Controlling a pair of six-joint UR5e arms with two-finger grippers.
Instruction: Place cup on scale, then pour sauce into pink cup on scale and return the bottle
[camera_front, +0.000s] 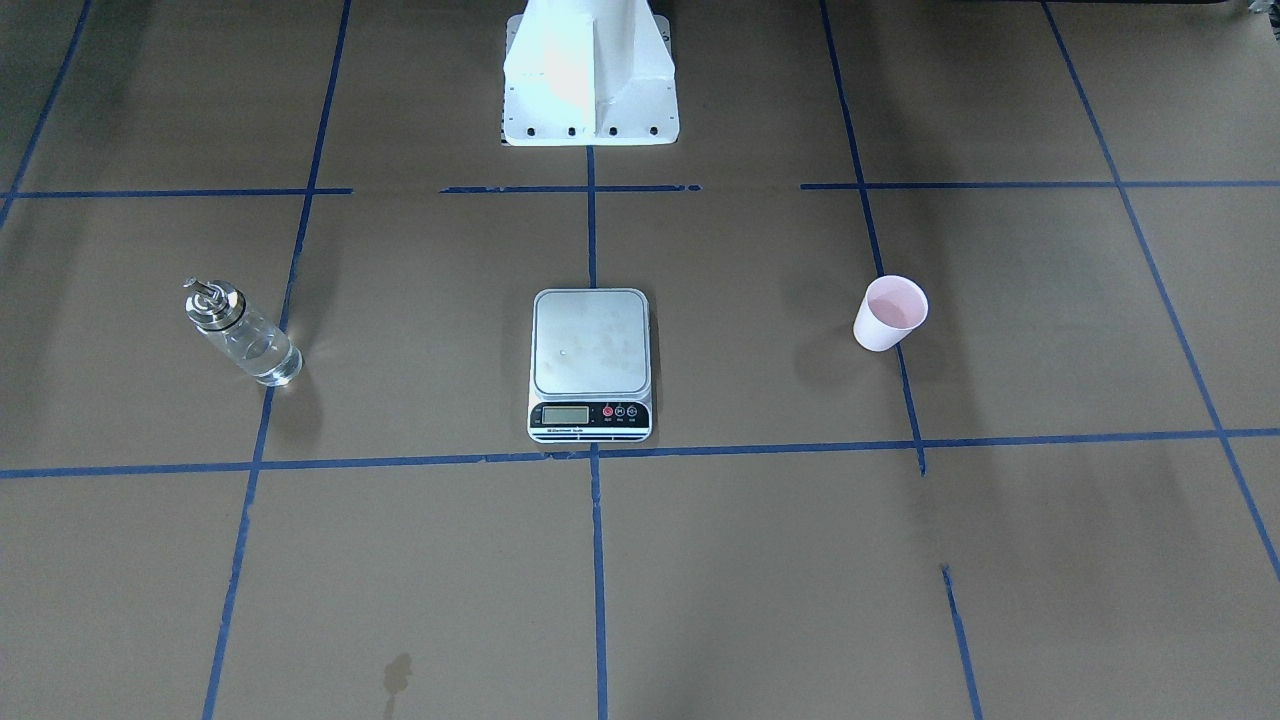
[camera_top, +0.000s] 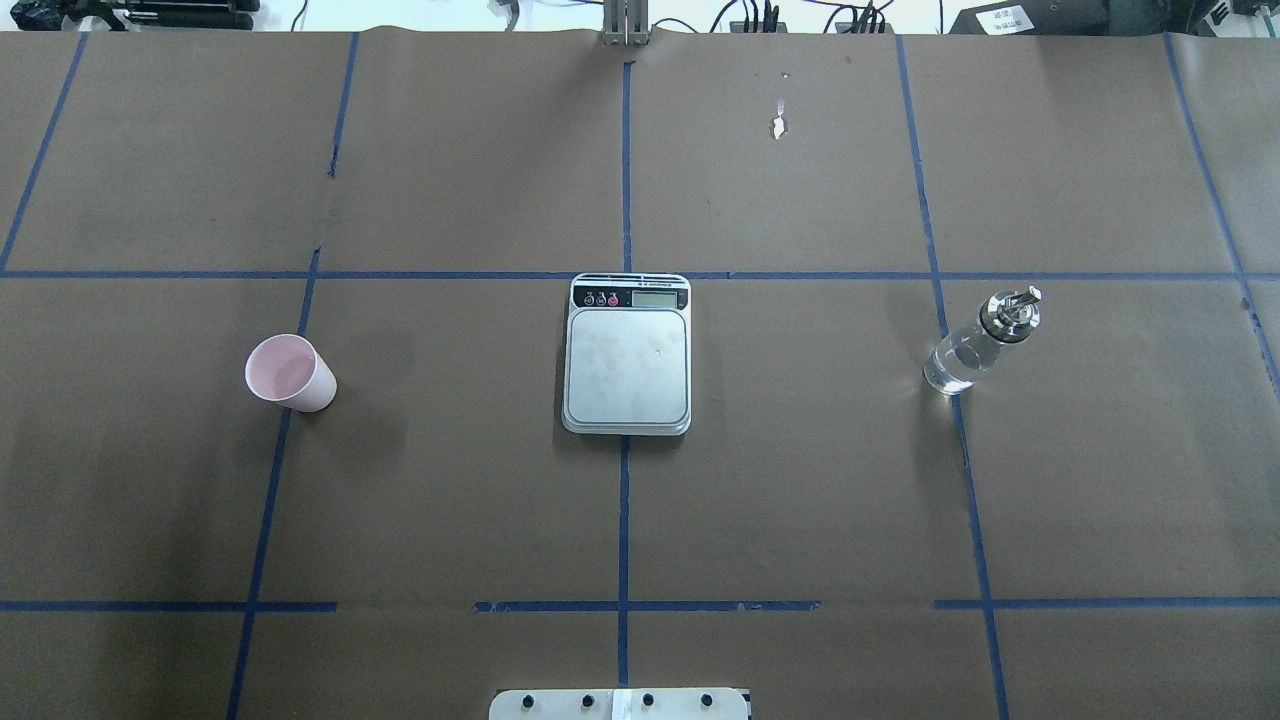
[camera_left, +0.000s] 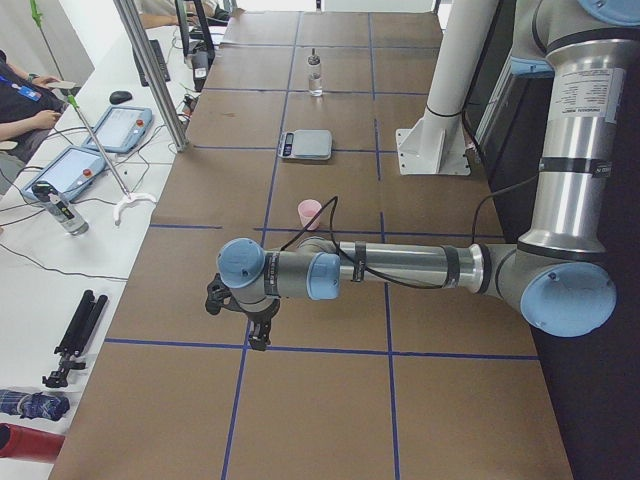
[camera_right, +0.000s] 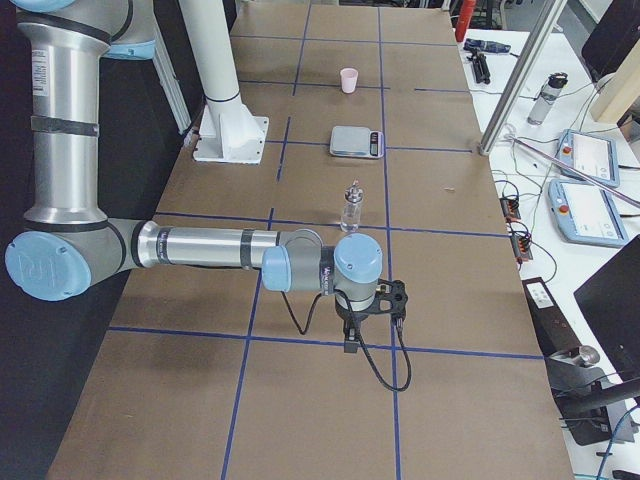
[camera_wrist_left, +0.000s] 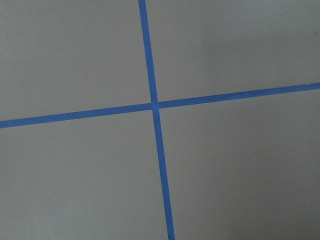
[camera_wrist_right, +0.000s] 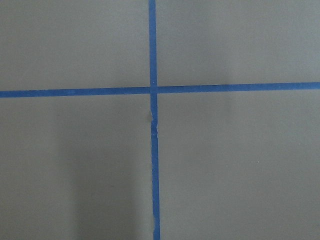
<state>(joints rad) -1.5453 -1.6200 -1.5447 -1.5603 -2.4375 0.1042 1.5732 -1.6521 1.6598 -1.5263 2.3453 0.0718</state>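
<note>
The pale pink cup (camera_top: 290, 373) (camera_front: 890, 313) stands upright on the brown table cover, on the robot's left side. At the centre lies the scale (camera_top: 627, 355) (camera_front: 590, 365), its silver platform bare. The clear glass bottle (camera_top: 980, 342) (camera_front: 240, 332) with a silver collar and spout stands upright on the right side; sauce in it is barely visible. My left gripper (camera_left: 245, 320) shows only in the exterior left view, well short of the cup (camera_left: 310, 213). My right gripper (camera_right: 372, 315) shows only in the exterior right view, short of the bottle (camera_right: 351, 208). I cannot tell whether either is open or shut.
Blue tape lines grid the brown cover. The robot's white pedestal (camera_front: 590, 80) stands at the table's robot-side edge. A side table with tablets (camera_left: 120, 125), cables and a metal pole (camera_left: 150, 70) runs along the far side, where a person's hand (camera_left: 40, 118) rests.
</note>
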